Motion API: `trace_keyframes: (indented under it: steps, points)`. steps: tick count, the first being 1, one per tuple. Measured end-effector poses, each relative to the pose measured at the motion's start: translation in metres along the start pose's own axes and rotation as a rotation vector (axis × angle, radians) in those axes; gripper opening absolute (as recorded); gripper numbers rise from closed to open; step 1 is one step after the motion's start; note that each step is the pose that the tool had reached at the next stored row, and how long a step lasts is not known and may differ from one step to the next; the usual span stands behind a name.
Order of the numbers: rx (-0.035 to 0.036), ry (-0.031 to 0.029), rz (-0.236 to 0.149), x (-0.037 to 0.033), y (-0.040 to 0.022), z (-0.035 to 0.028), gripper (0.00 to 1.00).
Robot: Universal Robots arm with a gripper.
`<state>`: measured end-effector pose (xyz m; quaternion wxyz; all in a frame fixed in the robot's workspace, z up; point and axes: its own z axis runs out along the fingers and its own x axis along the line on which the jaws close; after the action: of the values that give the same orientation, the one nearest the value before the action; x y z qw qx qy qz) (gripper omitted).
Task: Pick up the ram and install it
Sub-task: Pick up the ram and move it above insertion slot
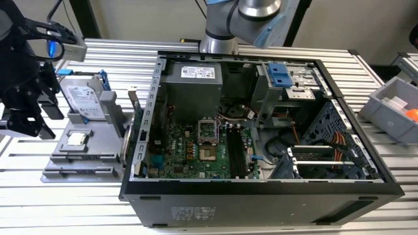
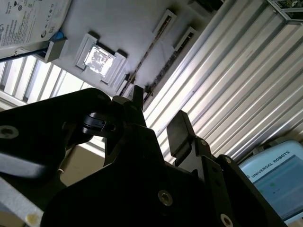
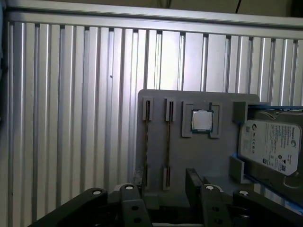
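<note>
Claw (image 3: pixel 164 189): open, black fingers (image 3: pixel 194 182) spread with nothing between them, hanging over the slotted end of the grey tray (image 3: pixel 189 156).
Ram (image 3: pixel 168 146): thin stick standing on edge in a tray slot, with a second stick (image 3: pixel 147 142) in the slot just beside it.
Tray's other parts: a square silver processor chip (image 3: pixel 202 121) in its recess, near the hard drive (image 3: pixel 272 144).
Tabletop (image 3: pixel 71 118): ribbed aluminium.
Computer case (image 1: pixel 261 196): open, motherboard (image 1: pixel 196 152) showing, just beside the tray on the exterior view's right.
</note>
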<state>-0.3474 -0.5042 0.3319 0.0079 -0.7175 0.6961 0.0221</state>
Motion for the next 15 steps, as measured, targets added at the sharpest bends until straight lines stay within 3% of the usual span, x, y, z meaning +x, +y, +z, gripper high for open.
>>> trace_keyframes:
  steps: [7, 15]
  points:
    - [-0.014, 0.0008, 0.001, 0.0001, -0.0002, 0.0074, 1.0]
    - [-0.0149, 0.0009, 0.001, 0.0004, -0.0007, 0.0151, 1.0]
